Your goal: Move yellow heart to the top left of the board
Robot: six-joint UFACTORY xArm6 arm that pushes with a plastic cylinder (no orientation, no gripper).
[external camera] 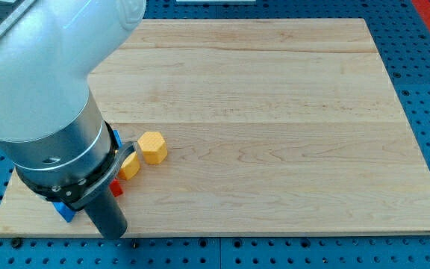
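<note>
A yellow block [130, 166], half hidden by the arm so its shape is unclear, lies near the board's bottom left. A yellow hexagon block [153, 147] sits just to its upper right, close to it or touching it. My dark rod comes out from under the arm's big grey body, and my tip [113, 233] is at the board's bottom edge, below and a little left of both yellow blocks. A red block [116, 187] peeks out between the rod and the partly hidden yellow block.
The arm's body [51, 97] covers the board's left side and top left corner. Blue blocks show only as slivers at the arm's edge [116, 137] and under it at the bottom left [65, 212]. The wooden board [275, 112] lies on a blue perforated table.
</note>
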